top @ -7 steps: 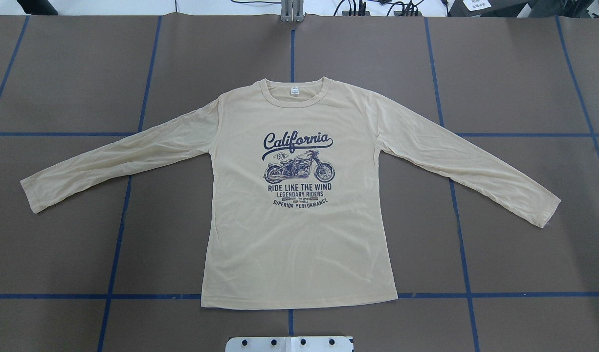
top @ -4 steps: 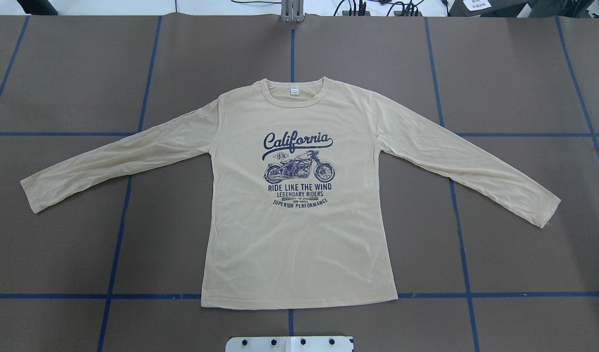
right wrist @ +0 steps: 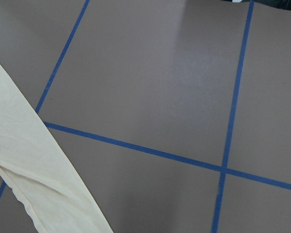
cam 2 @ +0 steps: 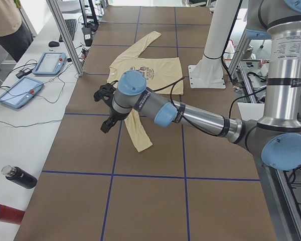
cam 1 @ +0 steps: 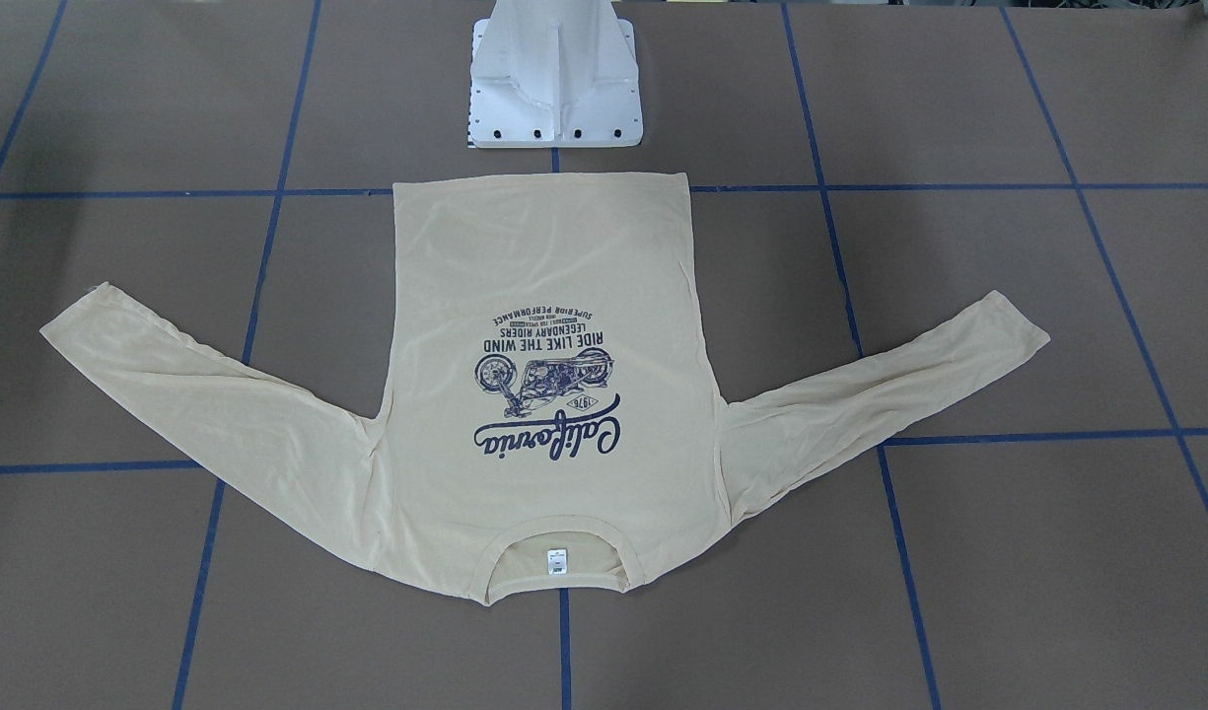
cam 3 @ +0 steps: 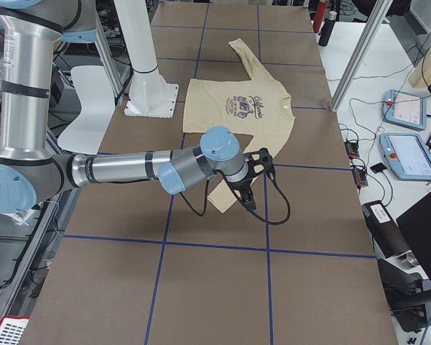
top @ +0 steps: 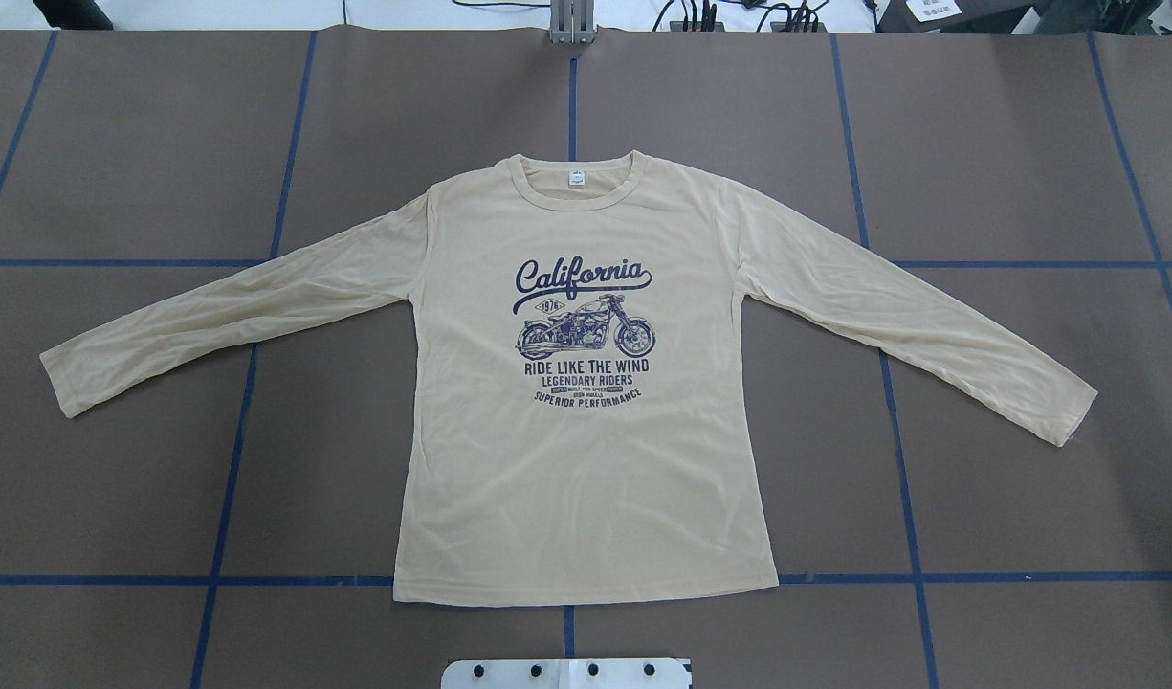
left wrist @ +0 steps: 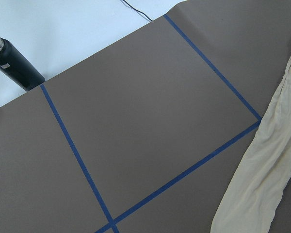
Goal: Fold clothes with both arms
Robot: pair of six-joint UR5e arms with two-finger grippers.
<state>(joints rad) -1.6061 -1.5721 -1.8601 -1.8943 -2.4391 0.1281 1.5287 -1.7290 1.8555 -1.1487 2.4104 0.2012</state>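
Note:
The clothes are one cream-yellow long-sleeved shirt (top: 586,478) lying flat and face up on the brown table, navy "California" print showing, both sleeves spread out and down. Its collar points away from the robot base (cam 1: 554,89). The shirt (cam 1: 554,266) also shows in the front-facing view. In the exterior left view my left gripper (cam 2: 103,111) hovers over bare table beside the near sleeve. In the exterior right view my right gripper (cam 3: 257,180) hovers over the other sleeve's cuff (cam 3: 223,198). Both grippers are open. Each wrist view shows a sleeve end (left wrist: 262,179) (right wrist: 34,170) and no fingers.
Blue tape lines (top: 251,383) grid the table. A black bottle (cam 2: 20,177) and a red one (cam 2: 5,213) lie on the white side bench, with teach pendants (cam 2: 50,63) and cables. A person (cam 2: 5,20) stands at that bench's far end.

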